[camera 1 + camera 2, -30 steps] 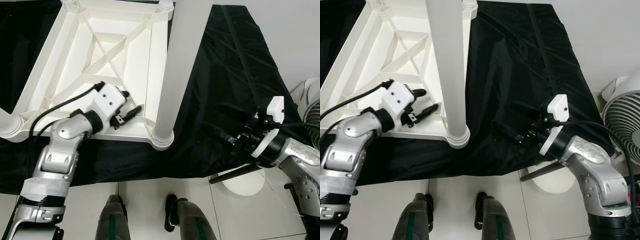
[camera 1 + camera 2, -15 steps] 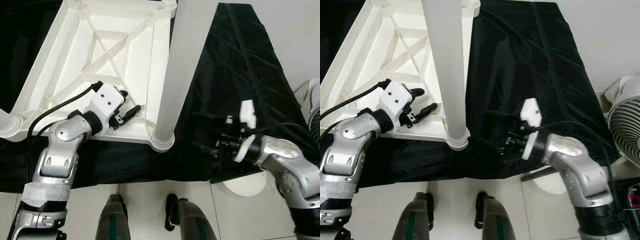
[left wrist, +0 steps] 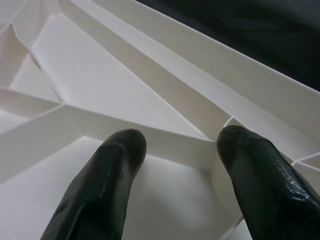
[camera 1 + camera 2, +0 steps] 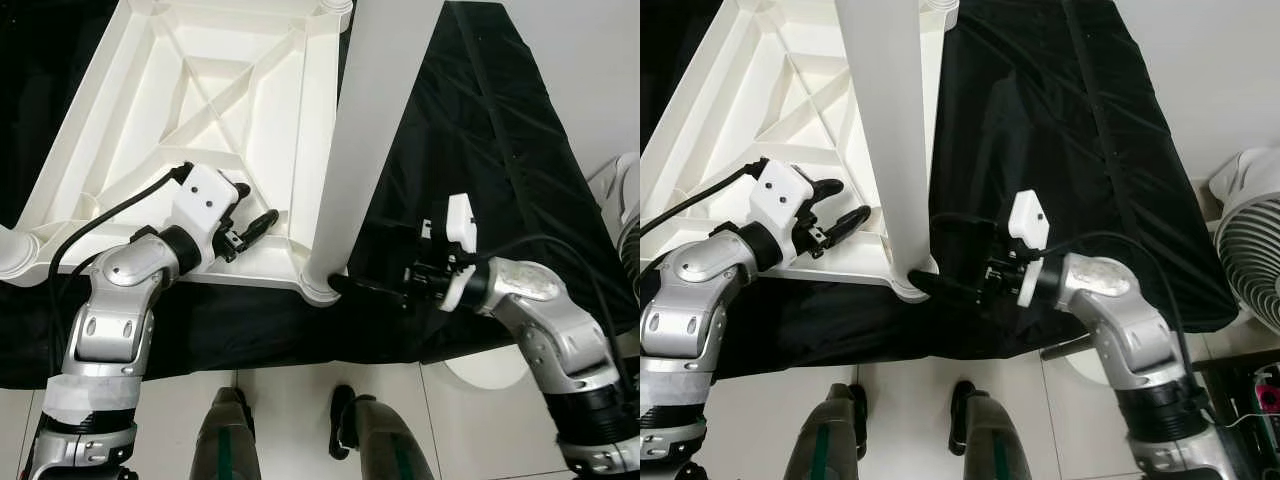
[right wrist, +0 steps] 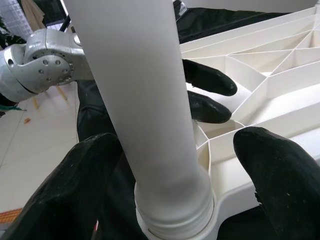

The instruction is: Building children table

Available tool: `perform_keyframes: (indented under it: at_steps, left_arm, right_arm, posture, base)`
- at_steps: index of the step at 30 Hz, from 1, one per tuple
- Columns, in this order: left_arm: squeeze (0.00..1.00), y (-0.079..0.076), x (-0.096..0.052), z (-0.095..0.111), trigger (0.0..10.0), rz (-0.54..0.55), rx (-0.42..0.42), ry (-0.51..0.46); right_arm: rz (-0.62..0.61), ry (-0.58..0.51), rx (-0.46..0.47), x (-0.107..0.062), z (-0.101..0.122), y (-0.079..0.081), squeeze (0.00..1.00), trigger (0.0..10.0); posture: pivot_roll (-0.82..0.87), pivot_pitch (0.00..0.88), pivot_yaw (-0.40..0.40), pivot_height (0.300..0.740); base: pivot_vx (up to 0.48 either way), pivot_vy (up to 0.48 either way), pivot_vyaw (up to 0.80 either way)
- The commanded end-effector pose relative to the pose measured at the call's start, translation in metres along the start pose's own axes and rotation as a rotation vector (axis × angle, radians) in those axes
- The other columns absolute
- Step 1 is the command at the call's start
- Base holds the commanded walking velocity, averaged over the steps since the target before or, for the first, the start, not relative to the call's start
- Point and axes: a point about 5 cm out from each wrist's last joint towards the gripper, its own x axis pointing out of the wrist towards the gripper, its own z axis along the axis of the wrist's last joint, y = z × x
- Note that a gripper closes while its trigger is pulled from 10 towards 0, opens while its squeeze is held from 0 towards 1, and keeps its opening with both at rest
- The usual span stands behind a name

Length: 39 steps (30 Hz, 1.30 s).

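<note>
Right claw (image 5: 170, 165) advanced; table leg (image 5: 145, 100) now between open fingers.

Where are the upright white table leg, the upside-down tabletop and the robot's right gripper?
table leg (image 4: 365, 130), left eye view, mid shaft.
tabletop (image 4: 215, 140), left eye view, ribbed underside.
right gripper (image 5: 172, 165), right wrist view, between fingertips, either side of the leg.

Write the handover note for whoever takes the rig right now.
Left gripper: open, fingers over the near rim of the upturned white tabletop, gripping nothing.
Right gripper: open, its fingers either side of the base of the upright white leg, not closed on it.
Done: this leg stands in the near corner socket on the black cloth.
Left: whether it is fully seated cannot be told; check and press home.
</note>
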Motion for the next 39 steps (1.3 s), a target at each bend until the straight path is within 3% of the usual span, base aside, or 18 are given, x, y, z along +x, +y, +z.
perform_keyframes:
  at_steps: [1, 8, 11, 31, 39]
  left_arm:
    - [0.00, 0.003, -0.005, -0.009, 10.0, 0.100, -0.076, 0.043]
    - [0.00, 0.005, -0.009, -0.003, 10.0, 0.097, -0.138, 0.016]
    - [0.00, 0.005, -0.018, 0.004, 10.0, 0.052, -0.150, -0.025]
    - [0.00, -0.016, -0.059, 0.016, 10.0, -0.133, -0.304, -0.133]
    - [0.00, -0.017, -0.064, 0.016, 10.0, -0.124, -0.289, -0.120]
  right_arm:
    - [0.032, -0.015, 0.010, 0.012, -0.006, 0.004, 0.00, 10.0]
    - [0.008, -0.068, 0.005, 0.027, -0.005, 0.003, 0.00, 10.0]
    - [-0.047, -0.100, -0.004, 0.032, -0.004, -0.002, 0.00, 10.0]
    - [-0.103, -0.049, -0.053, 0.031, -0.011, -0.020, 0.00, 10.0]
    - [-0.121, -0.042, -0.060, 0.031, -0.013, -0.026, 0.00, 10.0]
  posture:
    - [0.12, 0.258, -0.019, 0.740]
    - [0.12, 0.263, -0.019, 0.740]
    - [0.12, 0.270, -0.019, 0.740]
    - [0.15, 0.277, -0.052, 0.740]
    - [0.15, 0.273, -0.058, 0.740]
  base:
    - [0.000, 0.000, 0.00]
    - [0.000, 0.000, 0.00]
    - [0.000, 0.000, 0.00]
    - [0.000, 0.000, 0.00]
    - [0.000, 0.000, 0.00]
